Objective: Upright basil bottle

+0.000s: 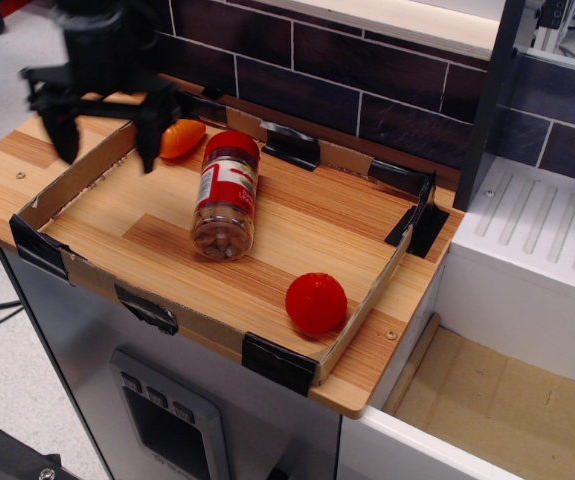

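The basil bottle (pixel 226 194) lies on its side in the middle of the shallow cardboard-rimmed tray (pixel 367 300). Its red cap points to the back wall and its clear base with brownish contents points to the front. My gripper (pixel 107 148) hangs open and empty over the tray's left end, to the left of the bottle and apart from it. Its two dark fingers (pixel 65 140) point down and are motion-blurred.
An orange oval toy (pixel 181 138) lies at the tray's back left, just behind my right finger. A red ball (pixel 316 302) sits near the tray's front right corner. A dark brick wall stands behind and a white unit (pixel 537 260) at right.
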Robot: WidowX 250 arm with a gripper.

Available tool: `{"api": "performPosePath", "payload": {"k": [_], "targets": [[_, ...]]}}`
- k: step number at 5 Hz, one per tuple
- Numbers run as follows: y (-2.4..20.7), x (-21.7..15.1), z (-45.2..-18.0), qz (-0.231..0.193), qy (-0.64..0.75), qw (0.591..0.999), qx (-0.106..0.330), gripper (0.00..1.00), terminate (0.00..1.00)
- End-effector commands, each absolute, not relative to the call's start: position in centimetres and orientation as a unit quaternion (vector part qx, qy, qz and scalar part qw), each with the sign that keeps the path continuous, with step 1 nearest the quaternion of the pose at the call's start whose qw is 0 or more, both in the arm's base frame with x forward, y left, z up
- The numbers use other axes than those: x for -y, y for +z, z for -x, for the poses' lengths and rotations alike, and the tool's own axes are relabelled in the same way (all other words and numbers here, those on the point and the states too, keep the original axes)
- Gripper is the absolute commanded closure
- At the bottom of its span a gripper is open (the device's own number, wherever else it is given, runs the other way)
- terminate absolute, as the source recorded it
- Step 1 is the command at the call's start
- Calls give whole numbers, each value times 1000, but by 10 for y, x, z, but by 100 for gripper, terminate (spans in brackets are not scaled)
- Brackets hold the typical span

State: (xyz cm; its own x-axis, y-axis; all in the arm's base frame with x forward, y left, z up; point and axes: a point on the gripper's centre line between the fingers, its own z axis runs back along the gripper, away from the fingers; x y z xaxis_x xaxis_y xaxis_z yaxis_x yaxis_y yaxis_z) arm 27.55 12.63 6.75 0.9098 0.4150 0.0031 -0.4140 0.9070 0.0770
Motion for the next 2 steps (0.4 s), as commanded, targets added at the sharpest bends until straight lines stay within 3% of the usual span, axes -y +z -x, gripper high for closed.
{"api": "performPosePath", "payload": {"k": [1,2], "targets": [[103,-100,-325,-42,252,966,43,0,0],[93,-92,-343,-48,265,961,60,0,0]]}}
